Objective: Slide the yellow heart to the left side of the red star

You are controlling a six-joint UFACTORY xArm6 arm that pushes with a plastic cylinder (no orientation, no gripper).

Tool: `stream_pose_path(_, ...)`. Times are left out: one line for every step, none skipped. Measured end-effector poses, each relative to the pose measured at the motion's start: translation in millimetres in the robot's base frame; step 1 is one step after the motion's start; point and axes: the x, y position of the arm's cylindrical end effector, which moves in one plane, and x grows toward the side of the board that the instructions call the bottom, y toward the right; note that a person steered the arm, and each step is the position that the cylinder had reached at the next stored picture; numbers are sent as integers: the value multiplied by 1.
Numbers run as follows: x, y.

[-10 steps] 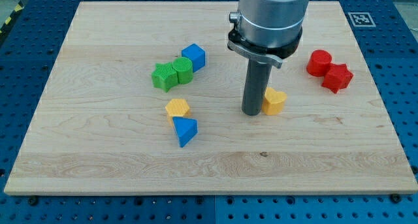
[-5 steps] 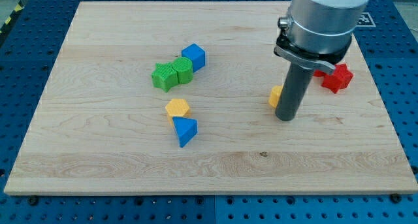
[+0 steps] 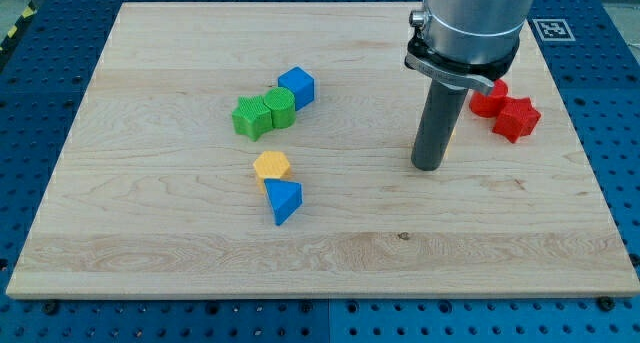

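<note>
The red star [image 3: 517, 118] lies at the view's right of the wooden board [image 3: 150, 243], touching a second, rounder red block [image 3: 487, 100] on its upper left. My tip [image 3: 428, 168] rests on the board to the lower left of the red pair, a short way from the red star. The yellow heart is hidden behind the rod, and I cannot make it out for certain. The rod's upper housing covers part of the rounder red block.
A green star [image 3: 250, 116], a green rounded block [image 3: 280, 108] and a blue cube [image 3: 297, 86] form a diagonal row left of centre. Below them lie a yellow hexagon [image 3: 271, 166] and a blue triangle [image 3: 284, 200]. A printed marker [image 3: 549, 28] sits at the board's top right corner.
The rod moved right from the heart's left side, then edged back left and up. The yellow heart shifted right and up towards the red blocks and is now hidden behind the rod.
</note>
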Motion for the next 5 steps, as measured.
stream_pose_path(-1, -2)
stream_pose_path(-22, -15)
stream_pose_path(-25, -12)
stream_pose_path(-29, 3)
stream_pose_path(-29, 19)
